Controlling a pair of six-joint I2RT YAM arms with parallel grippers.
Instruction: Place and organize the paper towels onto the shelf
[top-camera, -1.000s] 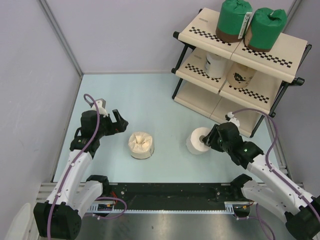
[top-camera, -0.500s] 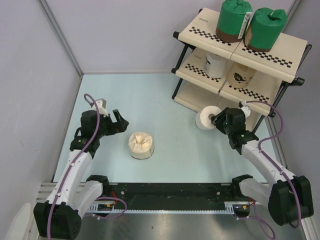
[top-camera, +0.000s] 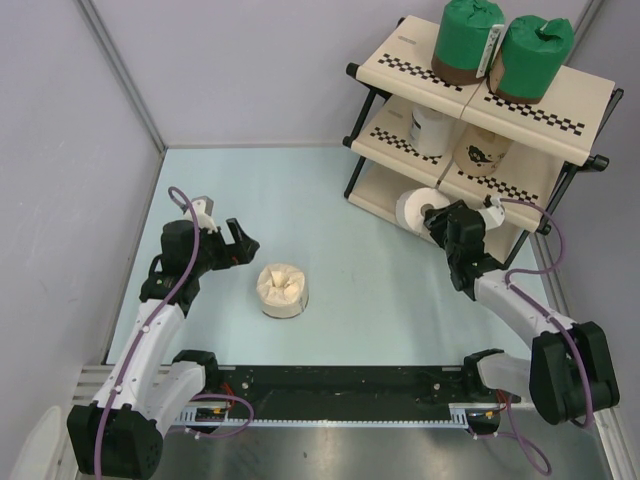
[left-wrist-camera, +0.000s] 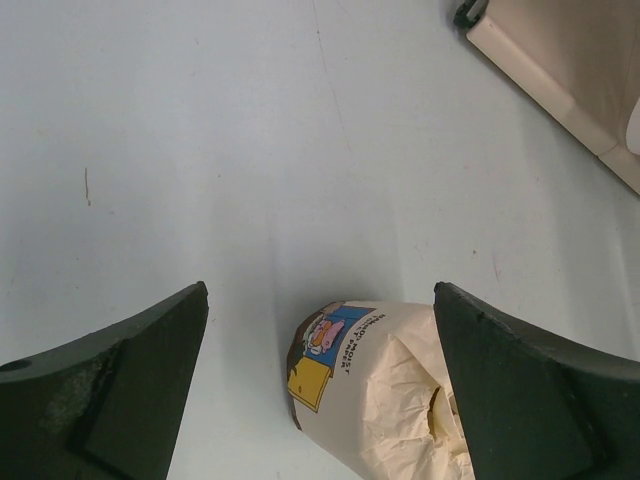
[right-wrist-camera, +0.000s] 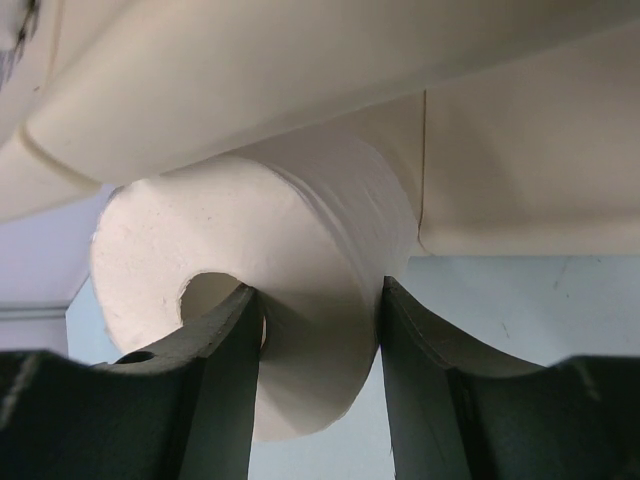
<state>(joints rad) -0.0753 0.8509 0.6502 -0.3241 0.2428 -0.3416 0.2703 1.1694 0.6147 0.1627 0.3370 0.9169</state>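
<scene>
Placing: right gripper (top-camera: 440, 221) is pinching bare white roll (top-camera: 416, 207) at lowest tier of shelf (top-camera: 385, 197) | next: probably needing a level push inside | left gripper (top-camera: 241, 245) is hovering, fingers spread.

Overhead view: the frame's top edge is clipping the left green-wrapped roll (top-camera: 466, 35) on the shelf (top-camera: 400, 55), upper right. The shelf's top tier is covering the upper parts of the white-wrapped roll (top-camera: 430, 128) and the cream-wrapped roll (top-camera: 483, 152) beneath it; their printing is too small to read. The right gripper (top-camera: 436, 220) is hiding part of the bare white roll (top-camera: 413, 207).

Left wrist view: the bottom edge is cutting off the tan-wrapped roll (left-wrist-camera: 385, 400) and both fingers (left-wrist-camera: 110, 390) of the left gripper (left-wrist-camera: 320, 290). Only a corner of the shelf is showing, upper right.

Right wrist view: dark fingers are blocking the bare white roll's lower part, and the shelf is appearing soft and blurred.
</scene>
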